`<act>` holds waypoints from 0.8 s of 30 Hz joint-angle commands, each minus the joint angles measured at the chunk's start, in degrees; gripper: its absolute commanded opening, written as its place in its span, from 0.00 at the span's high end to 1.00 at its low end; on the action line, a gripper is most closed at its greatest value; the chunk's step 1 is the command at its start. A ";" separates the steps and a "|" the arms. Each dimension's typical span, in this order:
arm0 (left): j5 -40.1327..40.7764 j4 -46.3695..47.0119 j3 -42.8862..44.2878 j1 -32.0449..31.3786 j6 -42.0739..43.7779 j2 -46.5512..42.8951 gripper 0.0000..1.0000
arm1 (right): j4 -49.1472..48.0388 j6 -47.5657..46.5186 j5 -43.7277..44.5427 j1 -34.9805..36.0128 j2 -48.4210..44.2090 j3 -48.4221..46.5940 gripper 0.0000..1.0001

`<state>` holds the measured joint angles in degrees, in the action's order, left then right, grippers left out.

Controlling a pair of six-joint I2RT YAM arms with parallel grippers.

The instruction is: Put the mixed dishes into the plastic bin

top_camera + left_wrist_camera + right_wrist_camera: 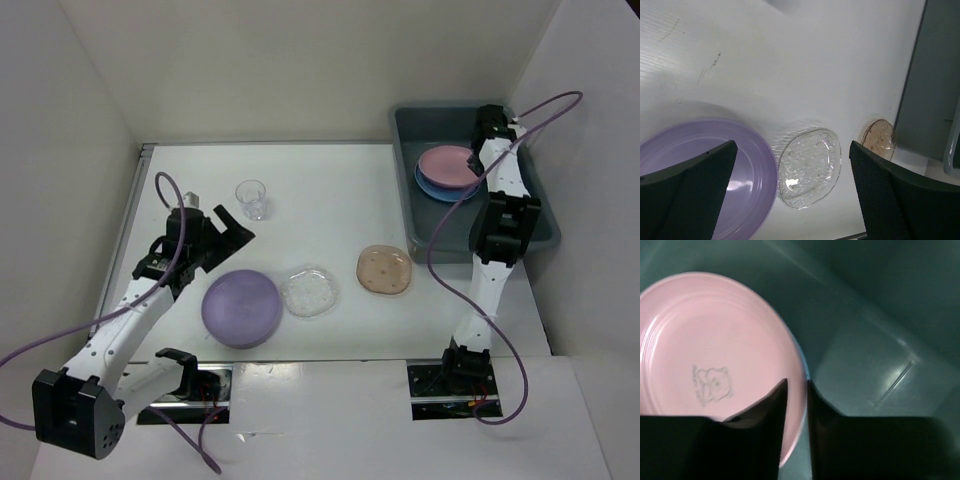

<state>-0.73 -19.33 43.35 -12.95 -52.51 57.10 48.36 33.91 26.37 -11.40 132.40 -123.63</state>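
four dishes [309,291] wait on the tabletop [330,200]; pink plate [446,165] lies in the bin [412,170], right fingers [765,430] nearly together at its rim, pinching or not i cannot tell. left fingers [700,185] spread wide over the purple plate [241,308]: likely light, slick plastic, its rim looks the hold.

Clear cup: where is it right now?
In the top view, the clear cup stands upright on the table, left of centre toward the far edge. It is beyond the purple plate and the clear plate, touching neither.
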 commanded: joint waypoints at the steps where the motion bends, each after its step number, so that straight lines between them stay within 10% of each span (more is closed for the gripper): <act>1: 2.23 -0.79 -0.37 1.08 2.67 -0.94 0.00 | 3.49 1.33 2.02 -0.12 2.16 -7.30 0.70; 5: 3.01 -0.18 -2.65 2.32 2.68 2.21 0.00 | 4.55 0.19 1.49 -0.12 -0.64 -6.45 0.47; 14: 3.81 0.25 -3.80 9.60 0.31 13.99 0.00 | -5.28 -5.60 -9.85 4.79 -28.91 16.74 0.43; 24: 3.11 1.92 -7.22 10.23 -0.83 15.94 0.01 | -6.08 -10.00 -17.12 37.66 -40.56 33.44 0.34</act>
<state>2.81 -18.90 37.67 -2.87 -51.68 73.43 40.91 25.91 13.37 21.85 89.89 -94.89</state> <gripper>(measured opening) 0.990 0.658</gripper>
